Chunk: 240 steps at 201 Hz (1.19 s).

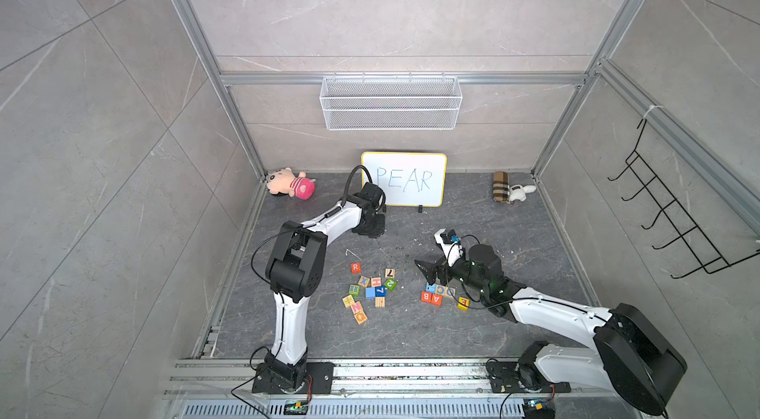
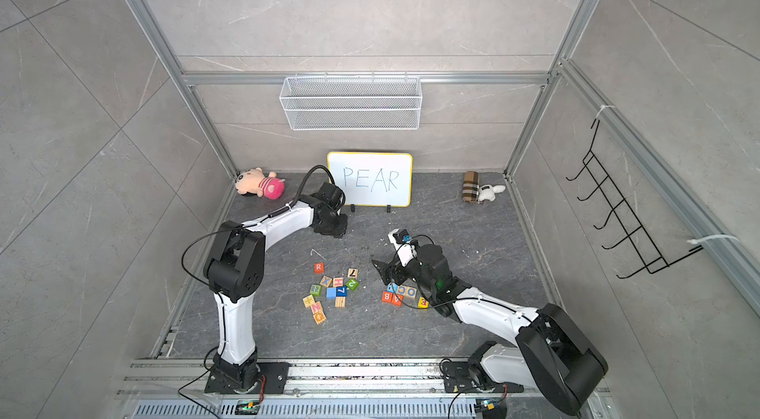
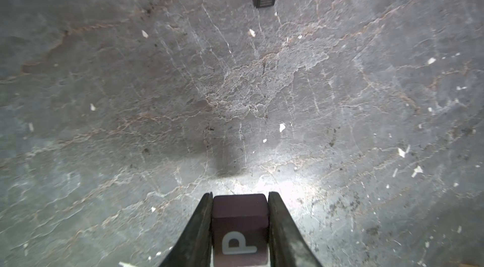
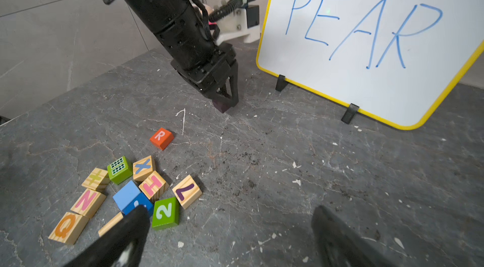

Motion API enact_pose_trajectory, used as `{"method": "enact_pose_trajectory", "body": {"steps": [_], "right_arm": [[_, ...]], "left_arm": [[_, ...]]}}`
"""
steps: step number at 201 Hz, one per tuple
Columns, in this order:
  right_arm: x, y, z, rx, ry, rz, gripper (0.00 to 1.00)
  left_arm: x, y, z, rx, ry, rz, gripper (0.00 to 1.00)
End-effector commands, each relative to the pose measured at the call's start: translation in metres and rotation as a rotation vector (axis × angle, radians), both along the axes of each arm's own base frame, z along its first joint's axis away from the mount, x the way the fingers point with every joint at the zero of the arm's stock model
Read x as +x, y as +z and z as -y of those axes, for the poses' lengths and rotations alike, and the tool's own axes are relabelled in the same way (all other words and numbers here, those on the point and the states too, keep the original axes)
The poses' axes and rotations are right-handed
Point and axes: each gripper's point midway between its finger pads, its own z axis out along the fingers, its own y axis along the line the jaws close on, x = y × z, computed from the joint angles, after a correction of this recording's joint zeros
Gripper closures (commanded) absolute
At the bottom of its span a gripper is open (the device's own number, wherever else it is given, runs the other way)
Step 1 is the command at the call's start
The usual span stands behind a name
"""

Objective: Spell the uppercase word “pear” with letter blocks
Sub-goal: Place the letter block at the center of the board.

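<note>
While the left gripper (image 3: 240,195) pinches the P block (image 3: 239,226) low over the table (image 3: 235,82), its likely drop spot straight below, near the whiteboard (image 4: 366,43), the right gripper (image 4: 230,209) hangs spread, empty. R (image 1: 355,267) lies nearer the left arm, E (image 1: 463,303) by the right. Wall basket (image 1: 390,102): nothing seen inside.

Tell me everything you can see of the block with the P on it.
The P block is a small dark cube, purplish-black, with rounded edges and a white P on one face. The left gripper clamps it between its fingers on two opposite sides, low over the table before the whiteboard; whether it touches down is unclear.
</note>
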Motion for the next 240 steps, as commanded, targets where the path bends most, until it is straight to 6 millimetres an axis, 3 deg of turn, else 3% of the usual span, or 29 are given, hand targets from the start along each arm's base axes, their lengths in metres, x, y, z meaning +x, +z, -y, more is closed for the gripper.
{"method": "enact_pose_trajectory", "body": {"steps": [1, 31, 105, 130, 162, 195, 240], "right_arm": [[0.002, 0.006, -0.013, 0.025, 0.044, -0.02, 0.01], [0.004, -0.002, -0.02, 0.026, 0.061, -0.065, 0.01], [0.002, 0.002, -0.02, 0.04, 0.066, -0.057, 0.01], [0.002, 0.002, -0.02, 0.042, 0.068, -0.057, 0.01], [0.001, 0.004, -0.021, 0.046, 0.073, -0.053, 0.01], [0.001, 0.005, -0.02, 0.044, 0.07, -0.05, 0.01], [-0.001, 0.007, -0.02, 0.048, 0.079, -0.04, 0.01]], "left_arm": [[0.007, 0.002, 0.011, -0.045, -0.007, 0.032, 0.82], [0.006, -0.008, 0.011, -0.033, -0.003, 0.024, 0.82], [0.009, -0.028, 0.01, 0.0, 0.042, 0.001, 0.78], [0.007, -0.025, 0.009, -0.002, 0.05, 0.003, 0.6], [0.006, -0.004, 0.006, -0.003, 0.06, 0.033, 0.3], [0.002, 0.019, -0.001, 0.007, 0.071, 0.066, 0.3], [-0.005, 0.008, -0.002, 0.038, 0.071, 0.015, 0.37]]}}
